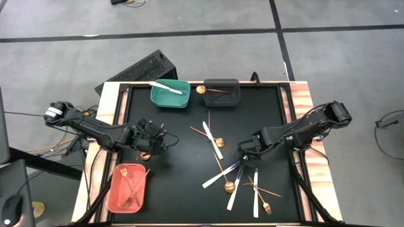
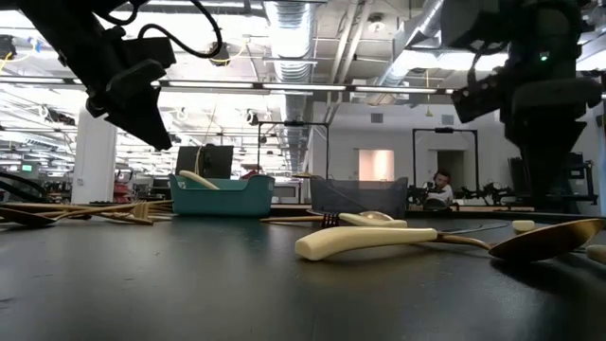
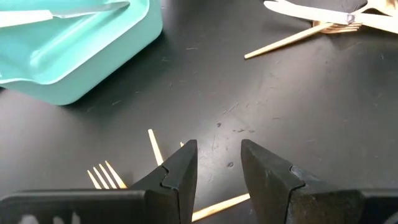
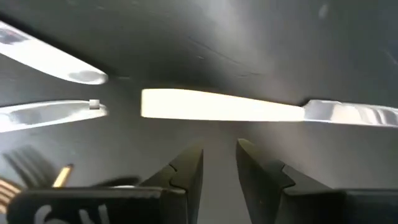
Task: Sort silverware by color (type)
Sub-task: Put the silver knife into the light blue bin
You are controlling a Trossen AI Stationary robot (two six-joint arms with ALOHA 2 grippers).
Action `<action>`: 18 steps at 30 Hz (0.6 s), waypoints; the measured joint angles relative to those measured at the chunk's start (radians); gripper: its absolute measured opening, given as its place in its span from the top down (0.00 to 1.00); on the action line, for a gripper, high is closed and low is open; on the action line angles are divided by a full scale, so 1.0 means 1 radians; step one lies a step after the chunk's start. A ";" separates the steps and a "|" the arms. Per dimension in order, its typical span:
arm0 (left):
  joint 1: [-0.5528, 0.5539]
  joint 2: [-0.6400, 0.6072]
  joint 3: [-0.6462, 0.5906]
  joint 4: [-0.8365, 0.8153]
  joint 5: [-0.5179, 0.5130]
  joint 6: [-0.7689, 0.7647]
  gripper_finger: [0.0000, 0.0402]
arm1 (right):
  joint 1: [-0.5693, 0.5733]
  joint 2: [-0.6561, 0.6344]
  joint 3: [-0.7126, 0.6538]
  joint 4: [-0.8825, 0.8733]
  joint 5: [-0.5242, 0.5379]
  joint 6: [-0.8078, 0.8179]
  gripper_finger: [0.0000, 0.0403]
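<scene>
My left gripper [image 1: 154, 144] is open, low over the black mat at the left. Gold forks [image 3: 106, 175] lie just under and beside its fingers [image 3: 180, 165]; they also show in the high view [image 1: 145, 154]. My right gripper [image 1: 243, 156] is open with a narrow gap, low over the mat right of centre. A white knife [image 4: 217, 106] lies flat across, just ahead of its fingertips. More white knives [image 1: 221, 174] and gold spoons [image 1: 228, 186] and forks [image 1: 264, 203] lie scattered on the mat near the front.
A teal bin [image 1: 169, 93] at the far side holds a white knife. A dark grey bin [image 1: 221, 91] beside it holds a gold spoon. A salmon bin [image 1: 127, 187] at the near left holds gold forks. A white knife [image 1: 213, 140] and a gold spoon lie mid-mat.
</scene>
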 joint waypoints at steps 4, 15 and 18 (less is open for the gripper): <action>-0.002 0.033 -0.001 -0.001 0.013 0.002 0.72 | -0.013 0.002 0.000 0.124 -0.020 -0.101 0.70; -0.081 0.113 -0.001 -0.001 0.084 -0.068 0.72 | 0.008 0.003 -0.004 0.548 -0.164 -0.712 0.70; -0.136 0.094 -0.001 0.018 0.060 -0.116 0.72 | 0.014 0.003 -0.004 0.614 -0.192 -0.746 0.70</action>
